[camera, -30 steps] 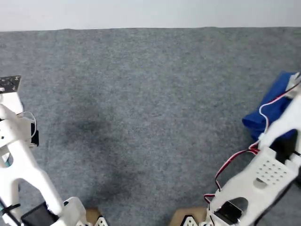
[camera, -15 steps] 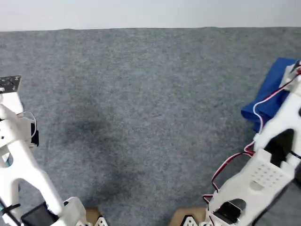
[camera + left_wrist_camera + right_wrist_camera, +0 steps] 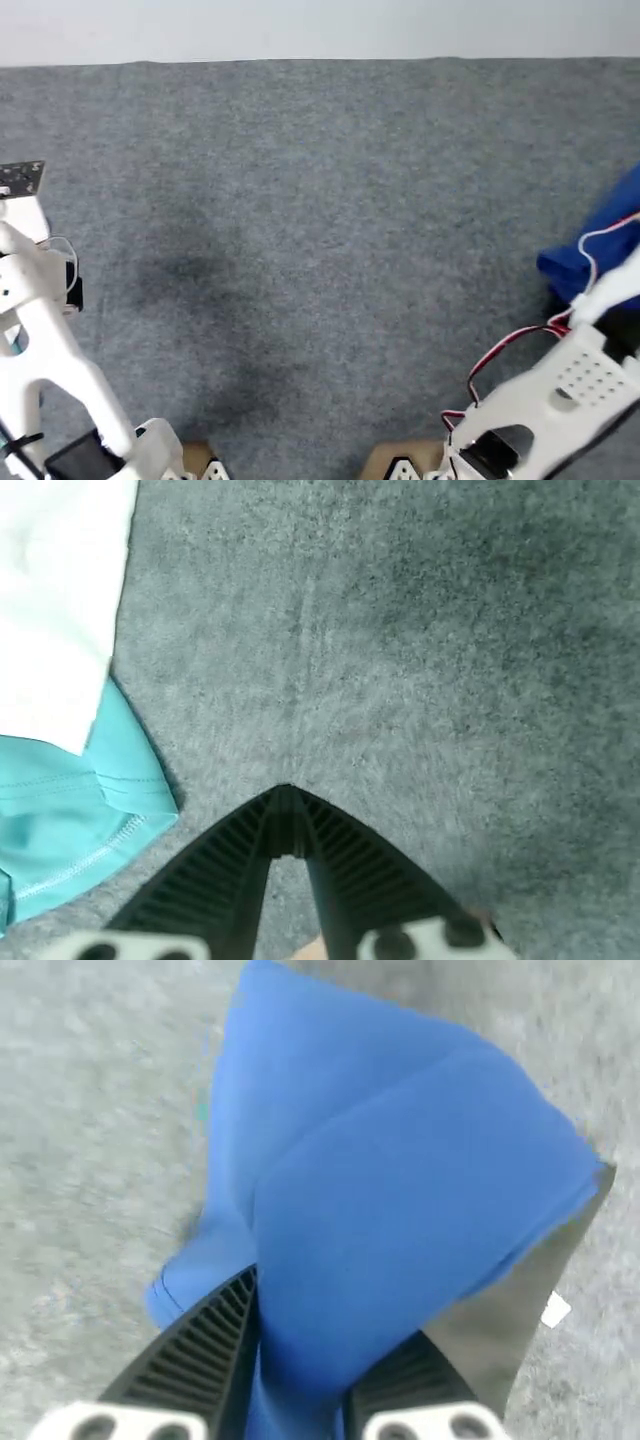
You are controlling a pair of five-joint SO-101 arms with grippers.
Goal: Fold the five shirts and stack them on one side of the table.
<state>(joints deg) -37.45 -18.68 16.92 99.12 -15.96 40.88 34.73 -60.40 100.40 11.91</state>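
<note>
Soft, even light falls over the grey felt table cover (image 3: 330,150). A faint, diffuse dark patch lies on it near the left arm (image 3: 50,340). Just beside that arm the white shirt (image 3: 50,600) looks almost washed out and the teal shirt (image 3: 70,820) casts a thin shadow; well apart, the blue shirt (image 3: 400,1210) shows shaded folds.

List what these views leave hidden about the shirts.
High view: blue shirt cut by the picture edge, partly behind the right arm.
Left wrist view: white shirt and teal shirt cut by the edge; folds unclear.
Right wrist view: blue shirt's gripped part hidden inside the right gripper.
</note>
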